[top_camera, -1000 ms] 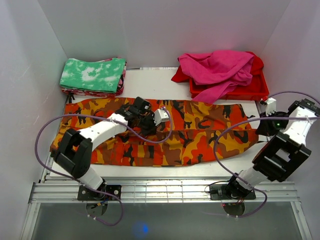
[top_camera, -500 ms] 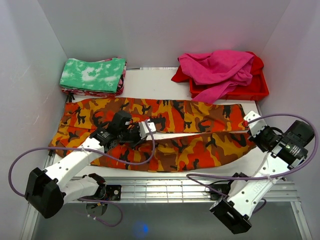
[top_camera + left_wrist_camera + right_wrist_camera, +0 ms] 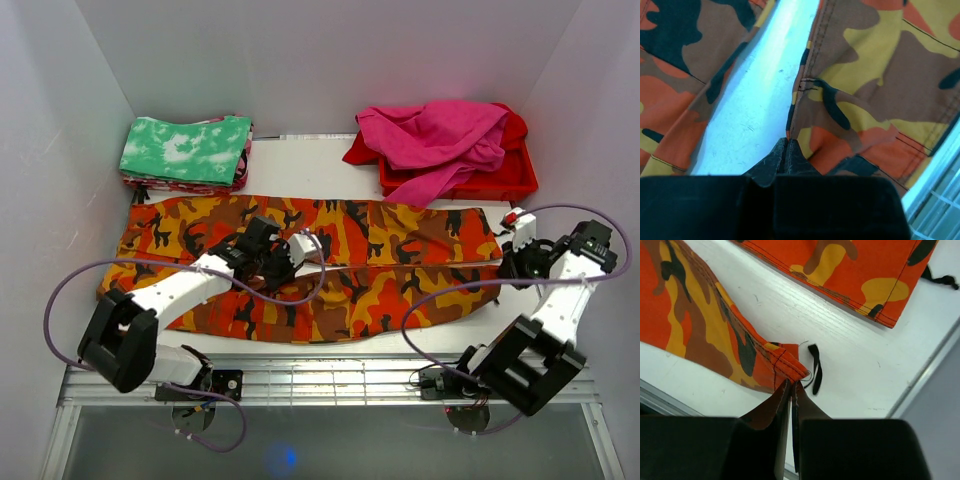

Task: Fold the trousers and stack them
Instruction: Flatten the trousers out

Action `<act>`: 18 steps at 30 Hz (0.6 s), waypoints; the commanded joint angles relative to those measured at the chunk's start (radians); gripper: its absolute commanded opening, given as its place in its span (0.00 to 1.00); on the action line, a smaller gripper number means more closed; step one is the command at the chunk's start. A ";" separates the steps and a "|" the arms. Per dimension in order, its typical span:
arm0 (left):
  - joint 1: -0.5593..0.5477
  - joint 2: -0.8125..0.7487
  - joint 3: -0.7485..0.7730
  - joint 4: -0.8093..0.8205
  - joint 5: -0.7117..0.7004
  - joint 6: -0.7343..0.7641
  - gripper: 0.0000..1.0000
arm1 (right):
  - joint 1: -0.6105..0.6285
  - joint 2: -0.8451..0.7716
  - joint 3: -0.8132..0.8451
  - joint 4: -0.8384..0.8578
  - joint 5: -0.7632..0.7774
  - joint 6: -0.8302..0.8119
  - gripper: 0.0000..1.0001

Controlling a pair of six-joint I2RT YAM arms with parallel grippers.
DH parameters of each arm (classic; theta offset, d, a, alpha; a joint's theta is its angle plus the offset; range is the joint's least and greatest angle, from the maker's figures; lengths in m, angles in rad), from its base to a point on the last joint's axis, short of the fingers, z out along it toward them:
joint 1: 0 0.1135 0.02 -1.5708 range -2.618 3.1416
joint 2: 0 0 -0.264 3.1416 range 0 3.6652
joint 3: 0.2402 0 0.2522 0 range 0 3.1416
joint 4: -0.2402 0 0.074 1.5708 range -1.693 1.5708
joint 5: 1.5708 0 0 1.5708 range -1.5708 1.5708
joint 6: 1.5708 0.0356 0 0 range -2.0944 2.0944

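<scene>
The trousers (image 3: 400, 225), in orange, yellow and brown camouflage, lie spread lengthwise across the white table, waist to the left. My left gripper (image 3: 300, 264) is shut partway along the near leg's inner edge. In the left wrist view its closed tips (image 3: 786, 146) pinch the inner seam edge of the near leg (image 3: 880, 75). My right gripper (image 3: 503, 275) is shut at the right end of the near leg. In the right wrist view its tips (image 3: 791, 386) clamp the hem corner (image 3: 785, 365), and the far leg's hem (image 3: 850, 270) lies beyond.
A folded green-and-white stack (image 3: 187, 150) sits at the back left. A red tray (image 3: 520, 180) piled with magenta cloth (image 3: 440, 135) stands at the back right. A black drawstring (image 3: 815, 367) lies beside the gripped hem. White walls close in both sides, and a metal rail (image 3: 330, 380) runs along the near edge.
Both arms have swung about while staying shut. The near leg has been drawn toward the front edge, which opens a strip of bare table between the legs.
</scene>
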 commanded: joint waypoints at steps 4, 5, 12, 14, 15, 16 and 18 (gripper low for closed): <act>0.025 0.059 0.118 0.090 -0.057 -0.039 0.00 | 0.037 0.194 0.113 0.185 -0.076 0.228 0.08; 0.025 0.043 0.118 0.092 -0.053 -0.030 0.00 | 0.035 0.194 0.139 0.176 -0.086 0.225 0.08; 0.025 -0.092 0.051 0.054 0.134 0.048 0.00 | -0.017 0.004 0.040 0.030 -0.011 -0.069 0.08; 0.025 -0.128 0.029 0.038 0.159 0.059 0.00 | -0.048 -0.090 0.017 -0.044 0.003 -0.222 0.08; 0.025 -0.165 0.017 0.032 0.169 0.068 0.00 | -0.057 -0.122 -0.001 -0.083 0.006 -0.255 0.08; 0.025 -0.185 -0.007 0.026 0.177 0.074 0.00 | -0.069 -0.182 -0.008 -0.099 0.005 -0.284 0.08; 0.025 -0.231 -0.027 0.024 0.180 0.070 0.00 | -0.071 -0.225 -0.018 -0.128 -0.024 -0.341 0.08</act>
